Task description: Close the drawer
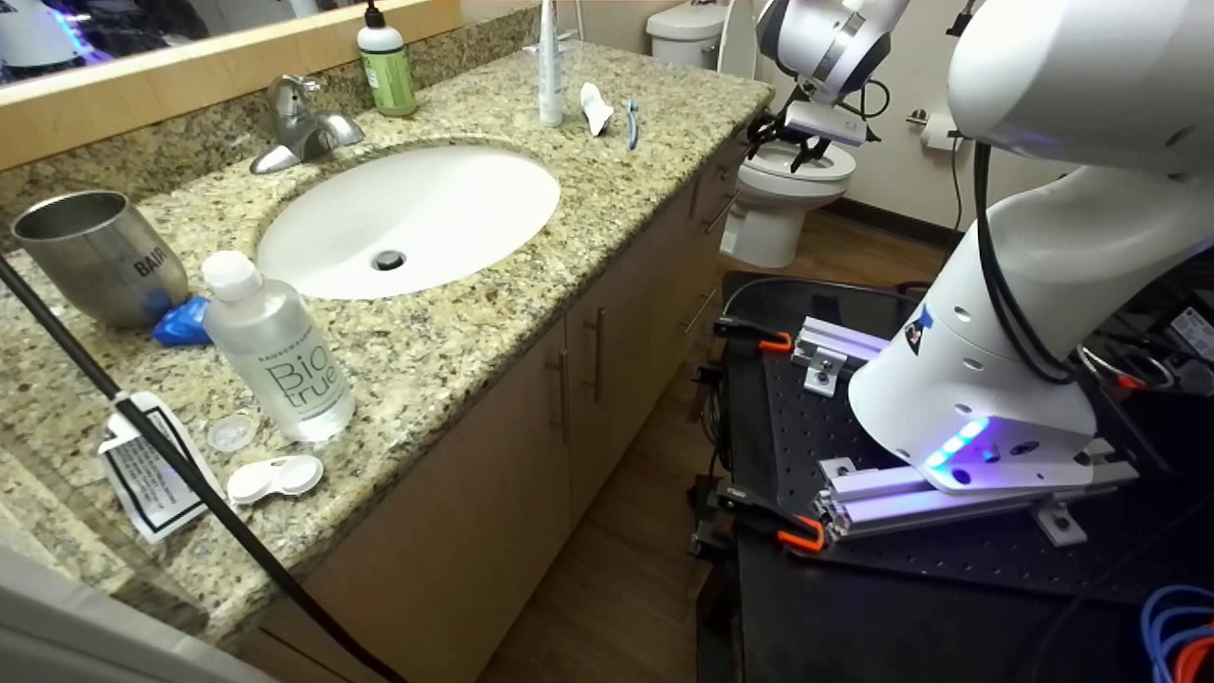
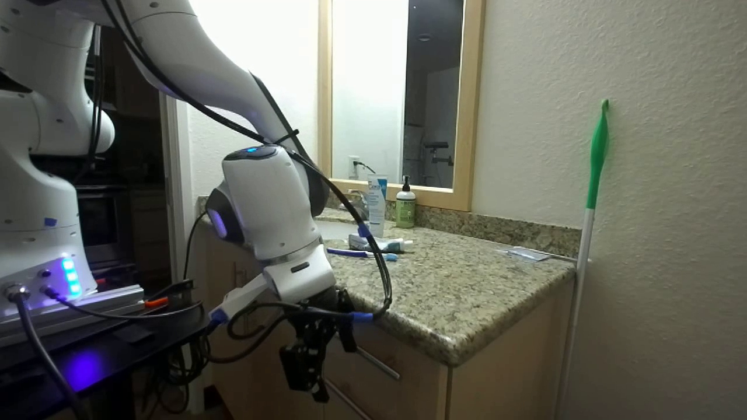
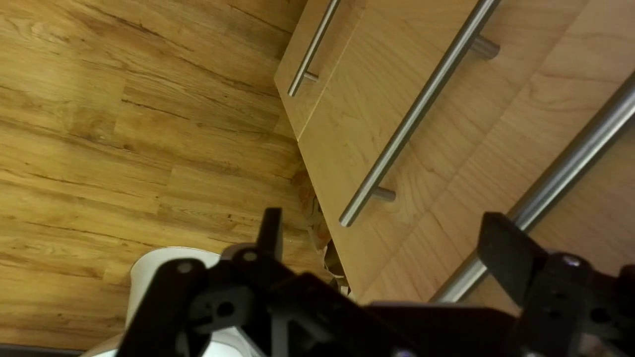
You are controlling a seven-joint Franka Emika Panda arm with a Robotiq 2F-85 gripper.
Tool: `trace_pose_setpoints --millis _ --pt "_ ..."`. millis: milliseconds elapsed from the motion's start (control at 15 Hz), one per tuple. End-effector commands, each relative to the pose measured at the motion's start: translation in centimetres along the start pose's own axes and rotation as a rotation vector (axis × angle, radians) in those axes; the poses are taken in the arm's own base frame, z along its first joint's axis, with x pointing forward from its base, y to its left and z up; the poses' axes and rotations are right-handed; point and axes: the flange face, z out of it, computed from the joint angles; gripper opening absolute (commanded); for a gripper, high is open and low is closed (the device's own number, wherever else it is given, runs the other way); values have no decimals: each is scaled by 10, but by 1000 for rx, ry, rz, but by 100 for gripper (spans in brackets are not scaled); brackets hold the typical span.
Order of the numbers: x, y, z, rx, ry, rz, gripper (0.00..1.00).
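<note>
The vanity's drawers have pale tan wood fronts with metal bar handles. The uppermost drawer front (image 3: pixel 516 163) in the wrist view also shows in an exterior view (image 2: pixel 417 373) under the counter edge. No drawer inside or clutter shows, and I cannot tell whether this drawer stands out from the vanity. My gripper (image 3: pixel 385 238) is open and empty, pointing down in front of the drawer fronts. It also shows in both exterior views (image 1: pixel 784 152) (image 2: pixel 337 373). Its right finger in the wrist view overlaps the nearest handle (image 3: pixel 570 168); whether they touch is unclear.
The granite counter (image 2: pixel 455 280) overhangs beside my gripper. The white toilet (image 1: pixel 797 171) stands close behind it. A lower drawer handle (image 3: pixel 416 114) sticks out nearby. The counter carries a tube (image 1: pixel 550 76), soap bottle (image 1: pixel 387 71) and toothbrush (image 1: pixel 633 125).
</note>
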Motion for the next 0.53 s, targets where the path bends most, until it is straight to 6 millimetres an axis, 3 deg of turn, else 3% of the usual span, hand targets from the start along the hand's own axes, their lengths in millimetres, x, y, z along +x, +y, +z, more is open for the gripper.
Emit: trace_pose_setpoints --millis 0,200,333,400,467 --pt "-7 16 -57 -57 -115 -148 100" --pt "11 38 -118 -99 -149 -320 100" --pt "25 42 -167 -25 -103 -378 100" --pt "30 43 -126 -77 -117 -313 100" --pt "36 45 -146 -71 -102 -320 100"
